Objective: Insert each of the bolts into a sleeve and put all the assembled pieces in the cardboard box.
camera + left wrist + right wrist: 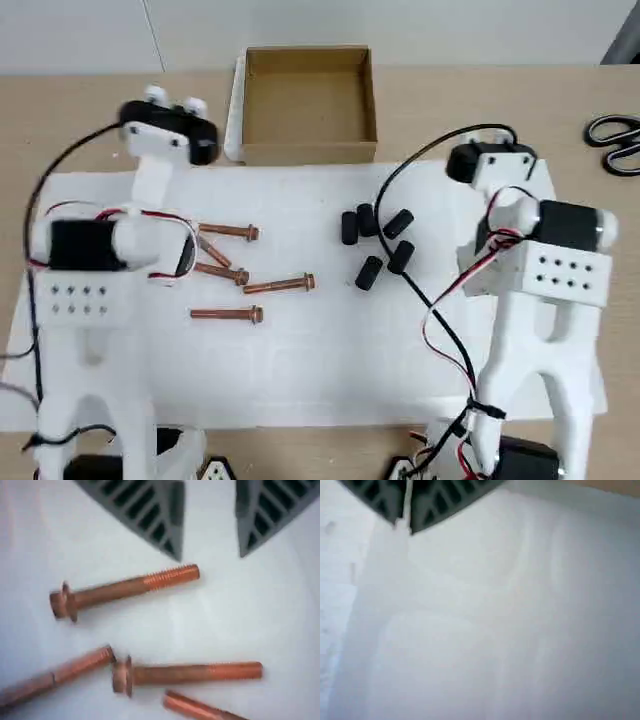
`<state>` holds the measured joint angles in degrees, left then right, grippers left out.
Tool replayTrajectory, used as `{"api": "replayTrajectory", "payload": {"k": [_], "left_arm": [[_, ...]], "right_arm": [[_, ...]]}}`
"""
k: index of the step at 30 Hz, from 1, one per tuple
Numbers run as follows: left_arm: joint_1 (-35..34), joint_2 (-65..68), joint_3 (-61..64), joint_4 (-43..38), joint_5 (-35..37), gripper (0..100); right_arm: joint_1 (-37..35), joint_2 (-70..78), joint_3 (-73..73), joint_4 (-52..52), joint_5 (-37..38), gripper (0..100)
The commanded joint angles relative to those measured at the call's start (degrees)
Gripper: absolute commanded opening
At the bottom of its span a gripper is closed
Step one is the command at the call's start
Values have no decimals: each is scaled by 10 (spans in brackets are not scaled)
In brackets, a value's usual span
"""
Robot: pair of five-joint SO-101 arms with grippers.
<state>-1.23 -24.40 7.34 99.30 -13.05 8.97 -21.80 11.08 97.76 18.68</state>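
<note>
Several copper bolts lie on the white foam sheet [320,350], among them one [228,231] by the left arm [120,245] and one [280,285] toward the middle. In the left wrist view my left gripper [210,555] hangs open just above the threaded end of a bolt [125,587], with another bolt [190,672] beyond it. Several black sleeves [369,272] lie grouped right of centre. My right gripper [405,525] is shut on nothing over bare foam. The right arm [545,250] stands right of the sleeves. The cardboard box [310,150] sits open and empty at the back.
Black scissors [615,140] lie on the wooden table at the far right. Black cables [430,300] run from the right arm across the foam near the sleeves. The foam's front half is bare.
</note>
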Motion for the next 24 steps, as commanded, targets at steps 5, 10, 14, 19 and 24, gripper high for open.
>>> {"api": "replayTrajectory", "payload": {"k": [5, 10, 14, 19, 24], "left_arm": [[116, 65, 39, 11, -140, 90], [182, 113, 39, 11, -229, 90], [189, 156, 39, 11, -309, 90], [188, 207, 38, 3, -395, 90], [188, 235, 37, -47, -433, 88]], "right_arm": [[6, 1, 9, 11, 35, 8], [6, 1, 51, 7, 39, 8], [11, 1, 71, 11, 39, 8], [22, 1, 91, 11, 38, 8], [25, 1, 92, 11, 37, 8]]}}
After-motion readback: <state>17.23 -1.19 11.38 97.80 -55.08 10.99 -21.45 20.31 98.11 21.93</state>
